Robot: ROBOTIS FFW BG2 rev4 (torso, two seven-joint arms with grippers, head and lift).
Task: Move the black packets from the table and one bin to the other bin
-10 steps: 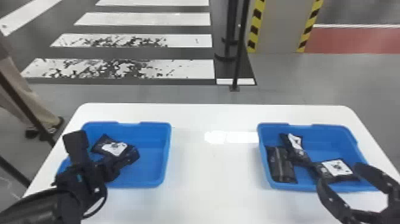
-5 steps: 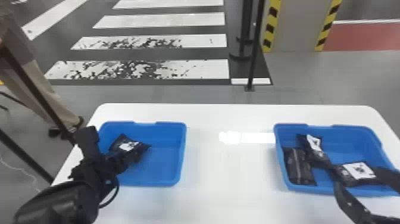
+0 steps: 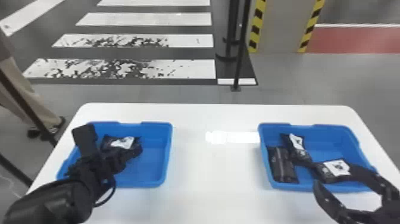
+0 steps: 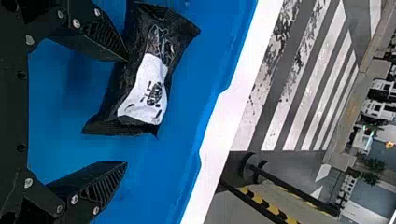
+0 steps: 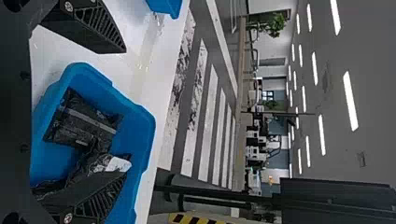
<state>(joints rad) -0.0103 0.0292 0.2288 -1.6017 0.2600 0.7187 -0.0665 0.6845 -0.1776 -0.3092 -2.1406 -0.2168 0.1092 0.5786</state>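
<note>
Okay, left gripper [image 4: 126,111] spread wide, off-centre to left-bin packet [image 4: 144,88]; closing now could shove it aside. Right gripper [image 5: 125,112], also spread, might snag right-bin packets [image 5: 83,122] if lowered.

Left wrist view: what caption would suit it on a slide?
Open left pincer over a blue bin, a white-labelled black packet inside, striped floor beyond.

Passage lies over the white tabletop [image 3: 196,175] between the raised walls of the blue plastic left bin [image 3: 169,152] and blue plastic right bin [image 3: 263,149], where three shiny black packets [image 3: 281,168] obstruct the left and near parts.
</note>
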